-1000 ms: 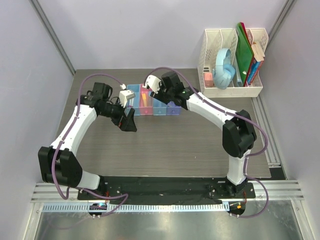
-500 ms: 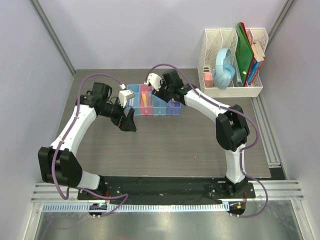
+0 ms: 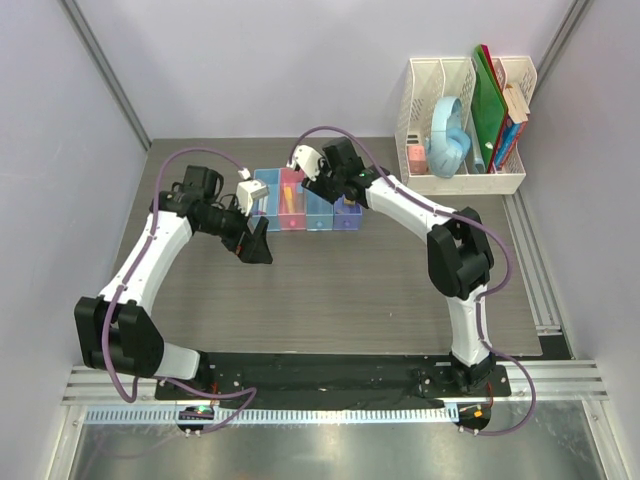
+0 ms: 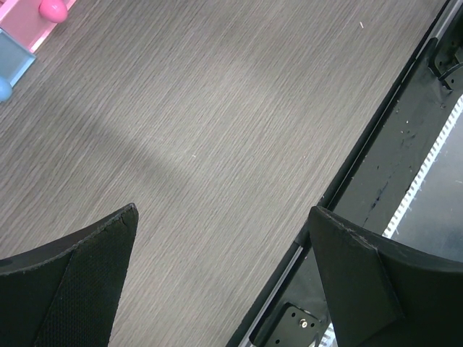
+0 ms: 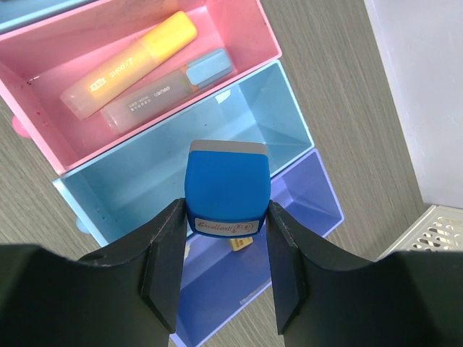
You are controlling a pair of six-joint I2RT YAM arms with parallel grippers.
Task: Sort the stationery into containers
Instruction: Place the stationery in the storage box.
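Tabletop (image 3: 350, 290): grey wood-grain, matte. Walls (image 3: 300, 60): pale lilac panels behind, left and right of tabletop. File rack (image 3: 465, 182): white mesh, tabletop's far right corner, holding green folders (image 3: 489, 100). Metal rail (image 3: 530, 270): silver, along tabletop's right edge. Light: soft, even

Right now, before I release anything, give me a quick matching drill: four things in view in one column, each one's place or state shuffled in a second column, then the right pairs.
1. yellow marker
2. blue block
3. left gripper
4. small tan piece

A. between the fingers of the right gripper
B. in the purple bin
C. open above the bare table
D. in the pink bin

Pairs: 1-D, 2-A, 3-C, 4-B.
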